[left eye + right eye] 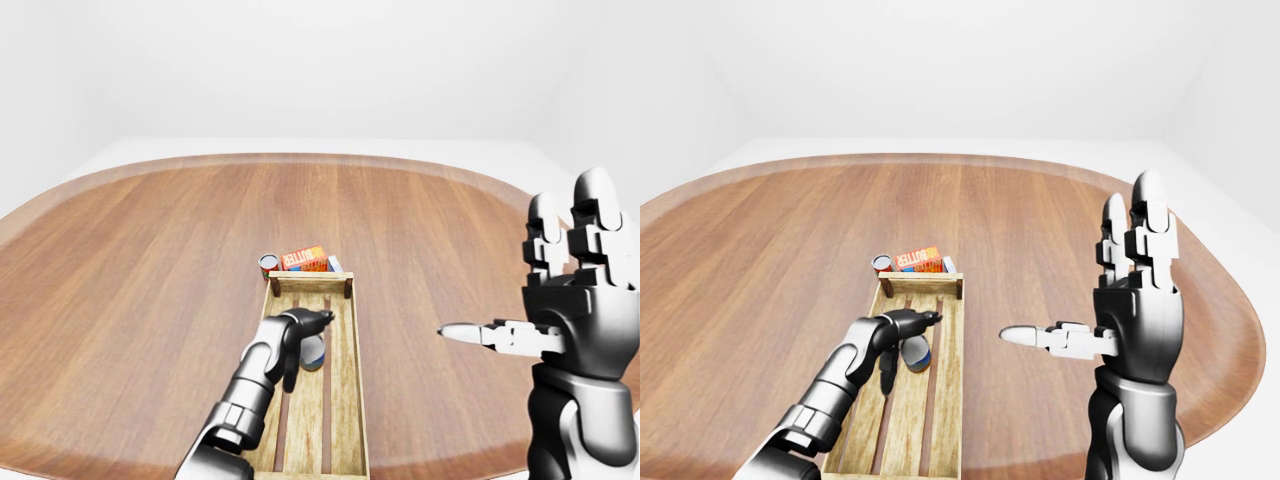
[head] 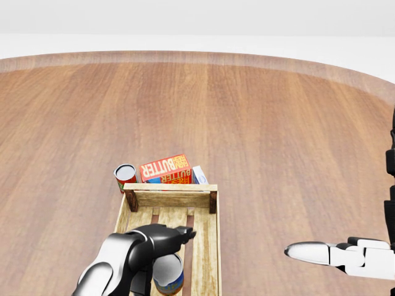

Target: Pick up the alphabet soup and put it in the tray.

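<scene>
Head view, alphabet soup (image 2: 168, 274) in tray (image 2: 207, 246), left hand (image 2: 159, 242) touching it, fingers spread

I see my left hand (image 2: 162, 246) low in the wooden tray (image 2: 204, 246), fingers loosened beside the alphabet soup (image 2: 168, 273) standing there. Above the tray sit a butter box (image 2: 165, 168) and red can (image 2: 125, 175).

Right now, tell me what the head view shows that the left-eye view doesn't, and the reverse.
Only the head view shows the butter box lettering clearly. Only the left-eye view shows the tray's full length, the right hand's raised fingers and the walls. Both show the left hand at the alphabet soup in the tray, and the red can beyond it.
</scene>
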Controlling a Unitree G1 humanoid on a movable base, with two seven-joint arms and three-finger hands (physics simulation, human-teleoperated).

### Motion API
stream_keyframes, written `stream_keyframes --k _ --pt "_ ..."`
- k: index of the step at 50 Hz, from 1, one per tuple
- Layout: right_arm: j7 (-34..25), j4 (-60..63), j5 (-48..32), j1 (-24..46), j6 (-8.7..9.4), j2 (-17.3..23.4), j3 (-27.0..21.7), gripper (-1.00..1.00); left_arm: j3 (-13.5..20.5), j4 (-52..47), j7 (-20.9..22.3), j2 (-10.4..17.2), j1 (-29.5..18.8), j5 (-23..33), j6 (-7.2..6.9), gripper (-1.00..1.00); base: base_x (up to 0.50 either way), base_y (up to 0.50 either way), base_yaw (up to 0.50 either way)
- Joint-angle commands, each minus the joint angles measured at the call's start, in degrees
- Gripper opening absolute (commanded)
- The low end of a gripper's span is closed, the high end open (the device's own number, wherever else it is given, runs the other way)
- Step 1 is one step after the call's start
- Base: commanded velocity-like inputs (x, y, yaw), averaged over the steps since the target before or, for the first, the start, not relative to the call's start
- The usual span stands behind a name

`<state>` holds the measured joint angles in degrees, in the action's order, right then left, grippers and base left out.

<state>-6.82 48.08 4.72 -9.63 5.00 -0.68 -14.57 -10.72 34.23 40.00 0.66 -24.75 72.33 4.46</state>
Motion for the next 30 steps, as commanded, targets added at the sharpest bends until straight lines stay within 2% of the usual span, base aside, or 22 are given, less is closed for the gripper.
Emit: stream_keyframes --k 1,8,9,11,14,16,19,20,23,26,28,30 --pt "-0.06 0.39 -0.22 -0.05 0.0 -0.09 -0.2 0.99 0.42 1.31 0.0 0.4 -1.12 -0.4 -0.05 1.0 0.0 0.0 0.0" --pt "0.0 0.61 -0.36 -0.09 0.0 -0.16 0.16 0.99 0.73 0.1 0.0 0.75 -1.18 -0.52 0.06 1.0 0.0 0.0 0.0" --pt "-0.03 0.57 -0.33 -0.1 0.0 -0.17 0.2 0.99 1.05 -0.79 0.0 0.6 -1.2 -1.03 -0.42 1.0 0.0 0.0 0.0" --pt "0.01 0.47 -0.45 -0.08 0.0 -0.15 0.33 1.0 1.45 -2.19 0.0 0.79 -1.56 -1.75 -0.51 1.0 0.0 0.0 0.0" --pt "0.02 0.42 -0.45 -0.1 0.0 -0.15 0.34 0.99 2.94 -7.26 0.0 0.93 -2.58 -4.62 -2.04 1.0 0.0 0.0 0.0" --pt "0.01 0.37 -0.4 -0.09 0.0 -0.15 0.32 0.99 3.09 -8.88 0.0 1.21 -2.78 -5.54 -2.54 1.0 0.0 0.0 0.0" --pt "0.08 0.31 -0.39 0.0 0.0 -0.1 0.14 0.99 4.22 -14.72 0.0 1.97 -3.12 -7.95 -4.47 1.0 0.0 0.0 0.0" --pt "0.08 0.34 -0.45 0.0 0.0 -0.09 0.2 0.99 5.25 -14.89 0.0 2.4 -4.62 -8.66 -5.66 1.0 0.0 0.0 0.0" --pt "0.17 0.18 -1.2 -0.09 0.0 -0.06 0.7 0.99 5.88 -16.43 0.0 3.64 -5.59 -10.77 -6.29 1.0 0.0 0.0 0.0" --pt "0.12 0.34 -1.1 -0.04 0.0 -0.11 0.75 0.99 7.32 -19.41 0.0 4.55 -7.05 -13.76 -8.37 1.0 0.0 0.0 0.0" --pt "0.17 0.29 -1.16 -0.01 0.0 -0.12 0.82 0.99 7.53 -21.68 0.0 5.31 -7.06 -14.81 -9.21 1.0 0.0 0.0 0.0" --pt "0.15 0.19 -1.3 -0.06 0.0 -0.11 1.02 0.99 7.78 -22.99 0.0 5.97 -7.19 -15.64 -9.46 1.0 0.0 0.0 0.0"
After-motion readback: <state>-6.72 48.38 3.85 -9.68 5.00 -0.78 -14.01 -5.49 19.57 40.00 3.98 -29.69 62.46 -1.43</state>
